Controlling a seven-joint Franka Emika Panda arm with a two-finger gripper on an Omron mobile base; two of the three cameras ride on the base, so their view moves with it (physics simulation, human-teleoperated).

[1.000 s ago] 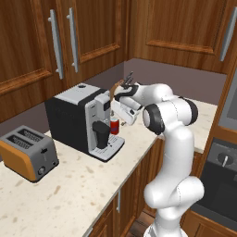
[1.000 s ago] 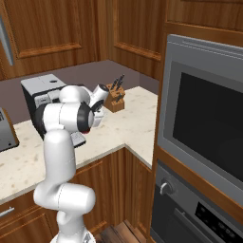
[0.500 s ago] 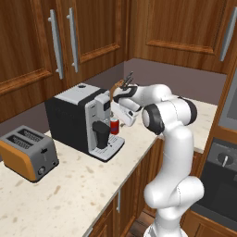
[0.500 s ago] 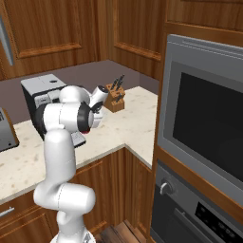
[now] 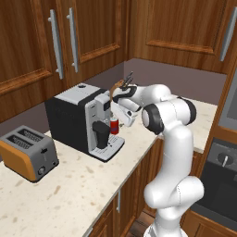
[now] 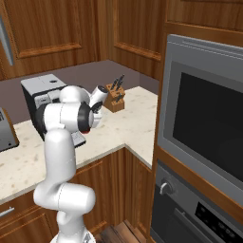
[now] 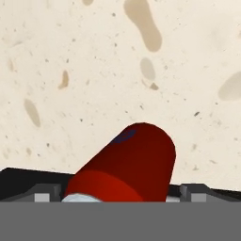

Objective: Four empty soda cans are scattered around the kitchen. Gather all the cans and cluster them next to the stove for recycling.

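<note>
One red soda can [image 5: 114, 126] stands upright on the speckled counter, just beyond the coffee machine's drip tray. My gripper [image 5: 115, 119] reaches down over it from above. In the hand view the can [image 7: 127, 164] lies between my two dark fingertips [image 7: 47, 192], which stand apart on either side of it without pressing it, so my gripper [image 7: 120, 194] is open. The stove is out of view.
A black and silver coffee machine [image 5: 78, 118] stands right beside the can. An orange toaster [image 5: 28, 152] sits further left. A knife block [image 6: 115, 97] stands in the counter's corner. A built-in oven [image 6: 204, 128] fills the wall on the right. Wooden cabinets hang overhead.
</note>
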